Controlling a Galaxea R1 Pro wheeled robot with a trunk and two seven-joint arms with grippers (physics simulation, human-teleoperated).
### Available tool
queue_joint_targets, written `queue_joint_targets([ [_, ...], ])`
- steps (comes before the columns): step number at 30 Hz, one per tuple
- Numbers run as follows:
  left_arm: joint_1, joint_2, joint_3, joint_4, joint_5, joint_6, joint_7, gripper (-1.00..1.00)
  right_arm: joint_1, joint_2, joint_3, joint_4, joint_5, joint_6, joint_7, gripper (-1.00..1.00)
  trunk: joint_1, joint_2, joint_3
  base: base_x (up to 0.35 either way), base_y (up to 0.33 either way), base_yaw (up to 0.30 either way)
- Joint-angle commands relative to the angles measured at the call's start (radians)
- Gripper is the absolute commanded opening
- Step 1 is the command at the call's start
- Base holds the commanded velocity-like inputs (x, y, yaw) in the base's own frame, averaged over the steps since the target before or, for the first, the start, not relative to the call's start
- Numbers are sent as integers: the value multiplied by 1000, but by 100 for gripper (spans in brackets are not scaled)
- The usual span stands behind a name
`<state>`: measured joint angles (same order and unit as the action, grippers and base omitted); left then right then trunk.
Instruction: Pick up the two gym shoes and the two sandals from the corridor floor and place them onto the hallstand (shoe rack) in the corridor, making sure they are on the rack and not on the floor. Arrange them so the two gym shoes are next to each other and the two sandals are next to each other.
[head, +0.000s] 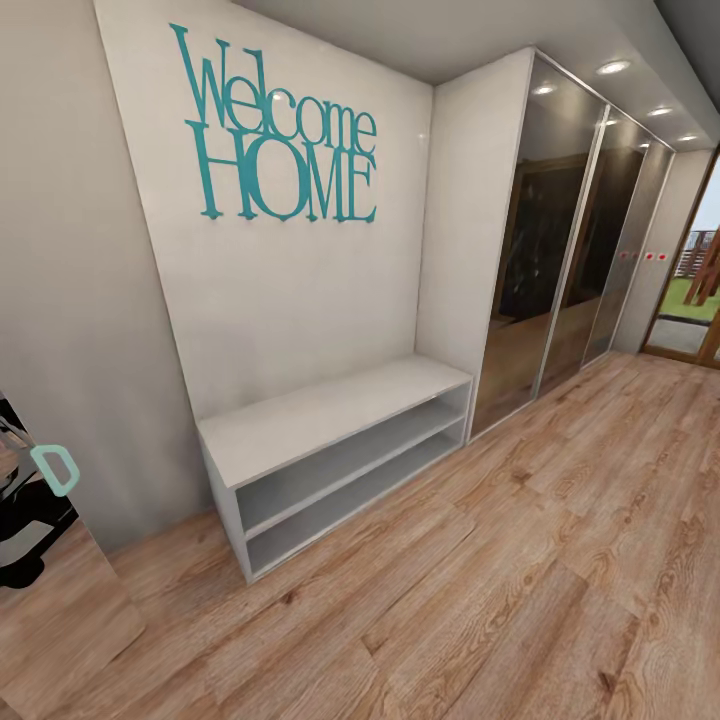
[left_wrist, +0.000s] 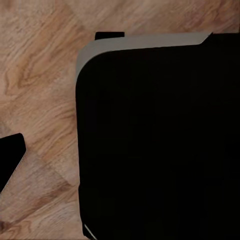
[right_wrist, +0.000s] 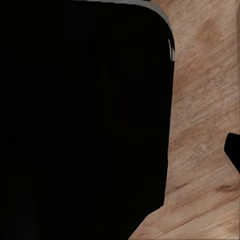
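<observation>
While the robot looks along the corridor, big teal letters (head: 280, 130) on the white wall read "Welcome HOME". Under the letters stands a plain pale grey bench (head: 330, 460) against the wall, with a flat top and two open shelf levels, and nothing lies on it. To the right of it a wardrobe with dark mirror doors (head: 560, 250) runs to the far end, with small ceiling lamps (head: 612, 67) above it, and beyond is a glass door (head: 690, 290) with green outside. The corridor floor (head: 500, 580) is light brown wood planks. At the near left edge a teal handle (head: 55, 470) sits on a dark glossy object. Both wrist views show a large black body over the wood floor (left_wrist: 40, 75); whether either claw is released or clenched I cannot tell.
</observation>
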<state>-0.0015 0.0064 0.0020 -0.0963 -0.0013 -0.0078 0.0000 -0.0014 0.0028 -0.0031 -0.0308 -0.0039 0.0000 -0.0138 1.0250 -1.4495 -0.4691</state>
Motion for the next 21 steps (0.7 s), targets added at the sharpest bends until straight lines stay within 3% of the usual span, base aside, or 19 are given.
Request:
queue_joint_targets([
  [1, 0, 1, 0, -6, 0, -1, 0, 100, 0, 0, -1, -6, -1, 0, -1, 100, 0, 0, -1, 0, 0, 0],
  [21, -21, 1, 1, -119, -1, -58, 0, 100, 0, 1, 2, -119, 7, 0, -2, 100, 0, 0, -1, 0, 0, 0],
])
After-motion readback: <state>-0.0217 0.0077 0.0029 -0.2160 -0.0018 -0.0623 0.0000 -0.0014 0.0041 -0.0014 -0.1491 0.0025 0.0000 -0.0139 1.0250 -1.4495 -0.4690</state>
